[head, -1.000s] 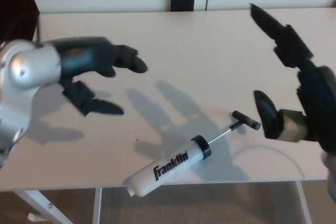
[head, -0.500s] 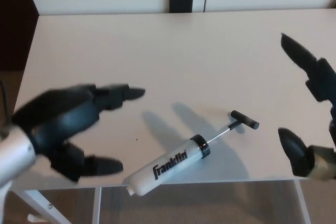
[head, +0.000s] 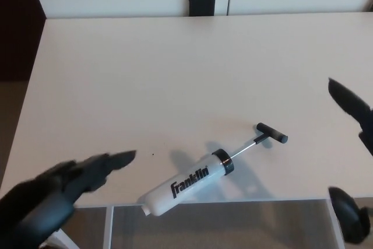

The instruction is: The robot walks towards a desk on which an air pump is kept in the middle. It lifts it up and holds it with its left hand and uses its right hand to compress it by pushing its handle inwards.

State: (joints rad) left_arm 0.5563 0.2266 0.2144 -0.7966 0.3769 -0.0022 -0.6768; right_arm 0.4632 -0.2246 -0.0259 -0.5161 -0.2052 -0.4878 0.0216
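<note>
White and black, the air pump (head: 189,183) lies flat near the front edge of the desk (head: 175,74), its handle (head: 272,133) pulled out, ready to be picked up. From the head view, the left hand (head: 55,193) hovers low beside it, holding nothing, fingers spread but blurry. The right hand (head: 352,161) draws back from the handle, probably open too.

Left hand (head: 52,193) blurred; right hand (head: 352,161) cut off by frame edge.

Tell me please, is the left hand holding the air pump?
No, the air pump lies on the desk, apart from the left hand.
</note>
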